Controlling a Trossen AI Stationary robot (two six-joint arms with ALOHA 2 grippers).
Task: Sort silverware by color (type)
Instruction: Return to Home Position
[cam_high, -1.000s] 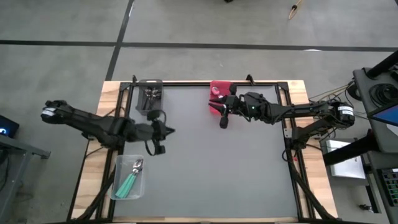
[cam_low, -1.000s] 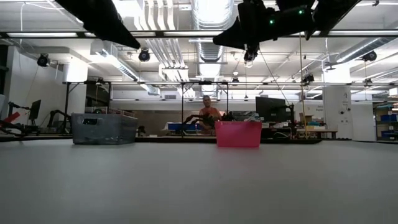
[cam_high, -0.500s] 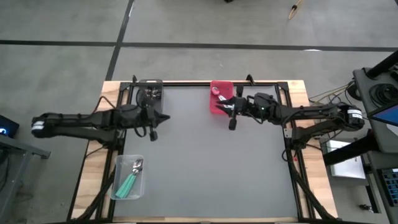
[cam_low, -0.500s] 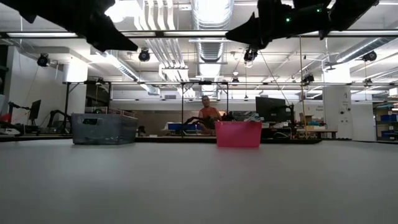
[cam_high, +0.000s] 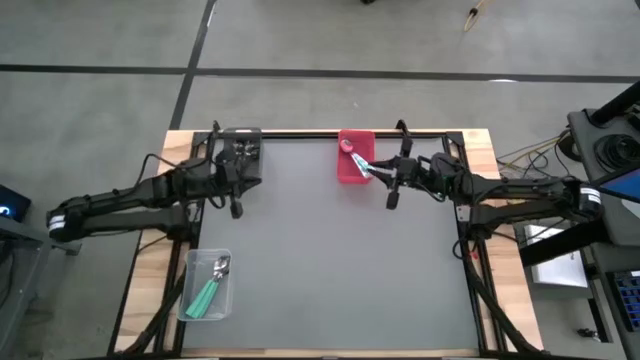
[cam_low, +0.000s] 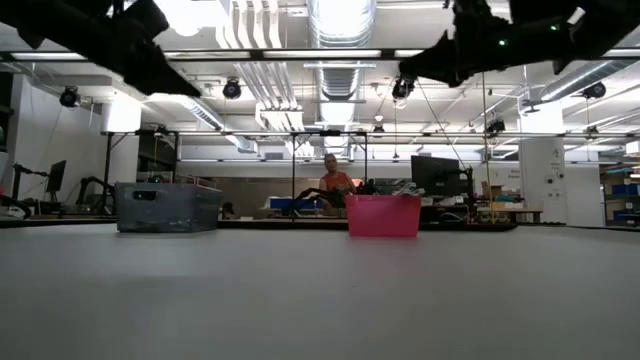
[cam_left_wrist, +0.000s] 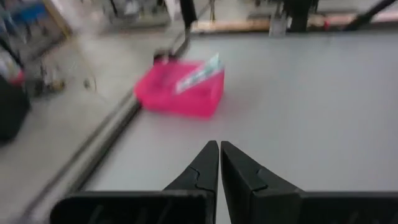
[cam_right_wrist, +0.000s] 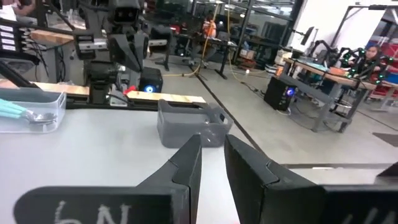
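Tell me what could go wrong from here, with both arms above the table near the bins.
1. In the red bin, one light-blue spoon leans with its handle over the rim, and the right end effector hangs beside that bin; a low sweep could catch the handle and flip the spoon out.
2. The left end effector hangs close to the grey bin; a sideways move might nudge it, though in the low view it looks raised high.

I'm working in a robotics lab: bare ceiling ducts (cam_low: 338, 20), cluttered workbenches (cam_right_wrist: 326, 70), a monitor (cam_low: 436, 174), and a concrete floor (cam_high: 320, 35) around my tabletop (cam_high: 330, 250).
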